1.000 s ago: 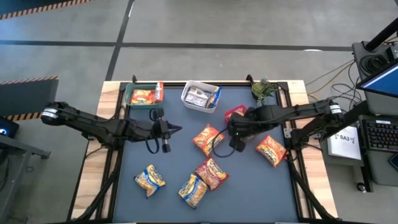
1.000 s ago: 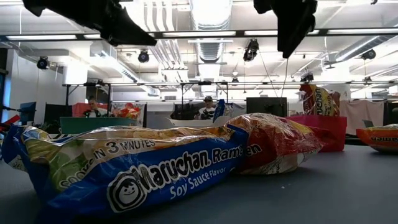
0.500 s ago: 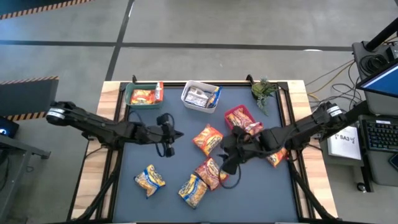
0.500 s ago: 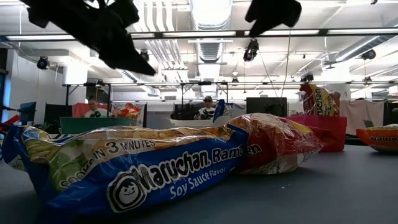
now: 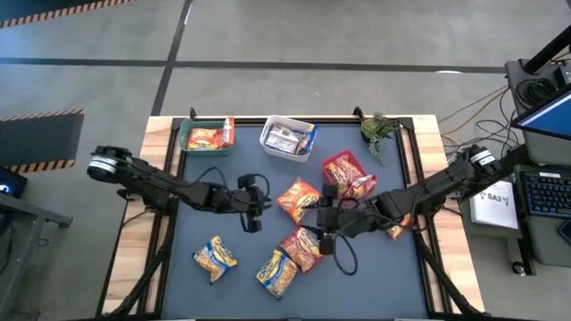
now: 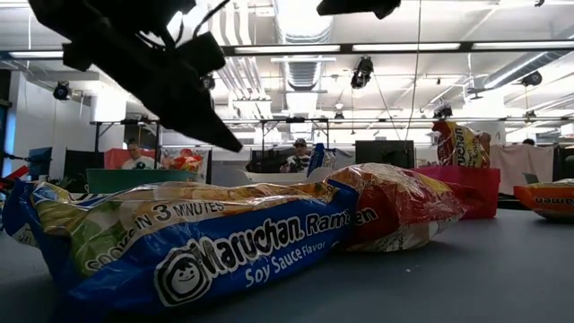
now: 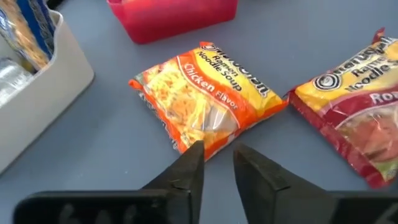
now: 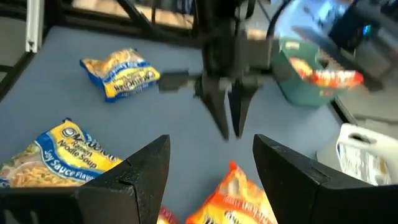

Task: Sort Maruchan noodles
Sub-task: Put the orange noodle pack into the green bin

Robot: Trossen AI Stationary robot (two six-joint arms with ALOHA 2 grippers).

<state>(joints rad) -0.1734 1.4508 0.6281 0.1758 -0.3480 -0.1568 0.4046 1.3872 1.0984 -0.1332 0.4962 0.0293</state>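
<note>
Table's pretty cluttered: green bin, white bin and red bin line the far edge, with crinkly ramen packets scattered mid-table. The orange packet reads "Ramen Noodle Soup Chicken Flavor"; a blue-yellow packet says "Maruchan Ramen Soy Sauce Flavor". Left gripper hovers just short of the orange packet, fingers slightly parted, empty. Right gripper is spread wide, holding nothing.

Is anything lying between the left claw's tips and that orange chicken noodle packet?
No. In the left wrist view, only bare blue-grey table separates the left gripper from the orange chicken packet, just ahead.
</note>
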